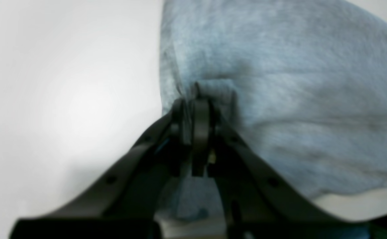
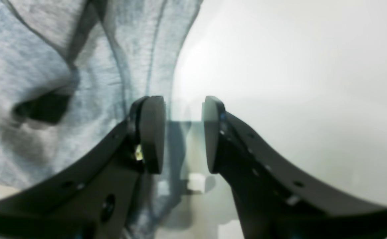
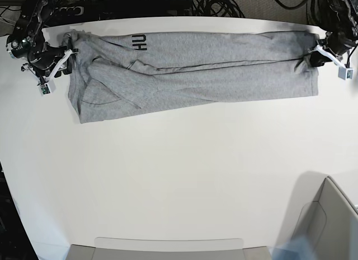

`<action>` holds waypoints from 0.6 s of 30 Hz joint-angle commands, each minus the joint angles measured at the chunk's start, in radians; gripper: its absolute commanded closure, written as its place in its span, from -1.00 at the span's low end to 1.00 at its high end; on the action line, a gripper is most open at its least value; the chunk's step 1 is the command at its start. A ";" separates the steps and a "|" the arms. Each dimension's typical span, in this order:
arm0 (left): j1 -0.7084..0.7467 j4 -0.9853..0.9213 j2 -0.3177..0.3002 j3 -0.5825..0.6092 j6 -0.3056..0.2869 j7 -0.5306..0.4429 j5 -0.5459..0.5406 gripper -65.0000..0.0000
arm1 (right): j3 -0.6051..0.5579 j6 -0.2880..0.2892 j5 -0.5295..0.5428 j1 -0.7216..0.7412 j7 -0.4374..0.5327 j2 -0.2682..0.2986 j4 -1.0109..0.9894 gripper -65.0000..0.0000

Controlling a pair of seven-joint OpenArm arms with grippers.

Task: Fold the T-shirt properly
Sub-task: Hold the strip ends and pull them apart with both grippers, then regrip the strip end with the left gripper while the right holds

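Observation:
The grey T-shirt (image 3: 196, 75) lies as a long folded band across the far part of the white table (image 3: 179, 176), with black letters (image 3: 139, 43) showing near its left end. My left gripper (image 3: 313, 56) is at the band's right end. In the left wrist view it (image 1: 196, 96) is shut on a pinch of the shirt's fabric (image 1: 296, 99). My right gripper (image 3: 66, 57) is at the band's left end. In the right wrist view it (image 2: 183, 132) is open, with the shirt's edge (image 2: 30, 66) by its left finger (image 2: 151, 132).
Black cables (image 3: 212, 3) lie behind the table's far edge. A grey box (image 3: 330, 221) stands at the front right corner. A flat grey tray edge (image 3: 168, 246) runs along the front.

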 commanded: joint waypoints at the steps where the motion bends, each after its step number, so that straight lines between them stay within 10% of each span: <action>1: 0.004 0.067 -0.021 -0.010 -0.002 -0.005 -0.013 1.00 | 0.007 0.007 0.006 0.009 0.012 0.011 0.030 0.37; 18: -0.102 0.561 0.283 -0.114 -0.002 0.339 -0.012 1.00 | -0.002 0.007 0.003 0.041 0.012 0.000 0.028 0.37</action>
